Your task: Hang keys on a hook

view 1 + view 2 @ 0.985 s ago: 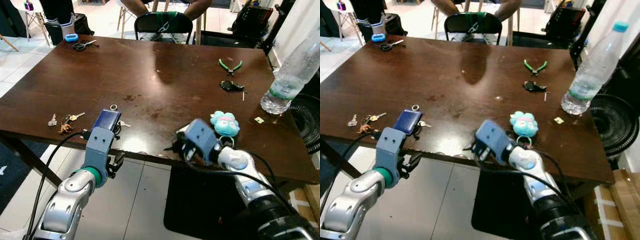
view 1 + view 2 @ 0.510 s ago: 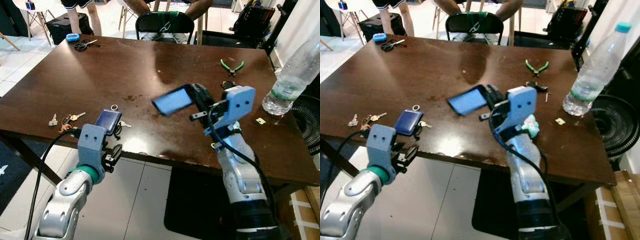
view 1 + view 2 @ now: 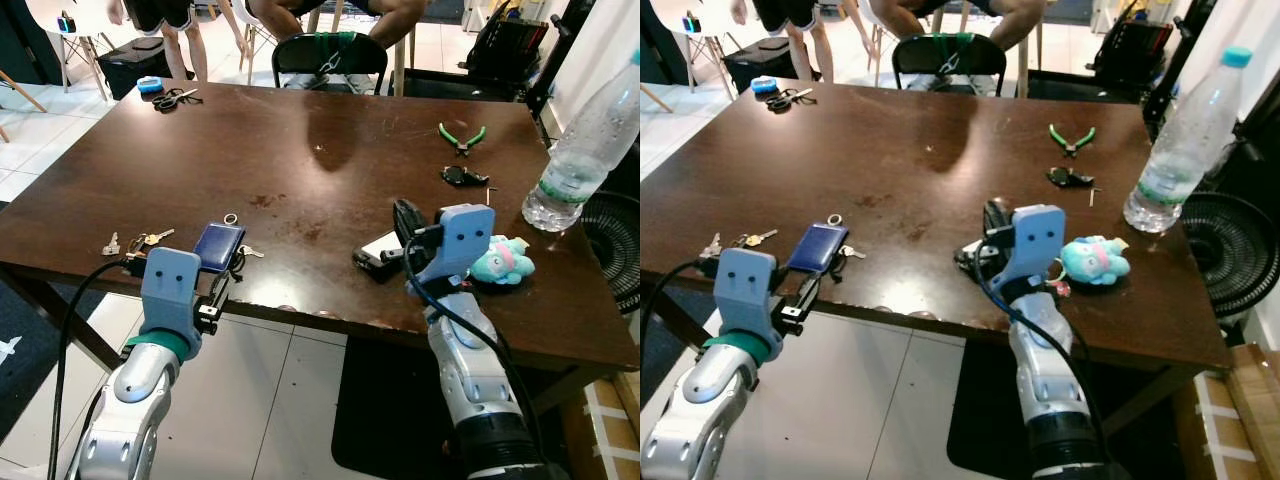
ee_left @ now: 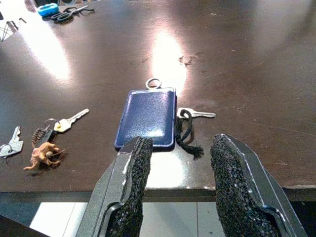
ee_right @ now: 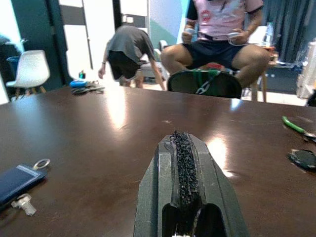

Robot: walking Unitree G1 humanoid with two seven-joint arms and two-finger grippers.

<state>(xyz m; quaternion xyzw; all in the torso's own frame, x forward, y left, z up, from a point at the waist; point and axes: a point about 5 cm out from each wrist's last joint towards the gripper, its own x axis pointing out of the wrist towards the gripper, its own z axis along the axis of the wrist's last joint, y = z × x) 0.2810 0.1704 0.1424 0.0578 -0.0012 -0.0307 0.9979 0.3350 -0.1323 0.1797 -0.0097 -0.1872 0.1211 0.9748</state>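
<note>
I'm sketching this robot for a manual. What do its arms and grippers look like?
Both arms are silver metal with rounded segments. The left arm has a green ring at the wrist; a black cable loops beside each arm. Each wrist carries a boxy blue-grey housing with two dark dots. The left gripper and the right gripper each have two long black fingers with rough, grainy pads in grey frames.

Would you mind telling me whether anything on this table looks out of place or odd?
The water bottle stands upright at the table's right edge. A small flat device lies under the right hand. No hook is visible for the keys.
</note>
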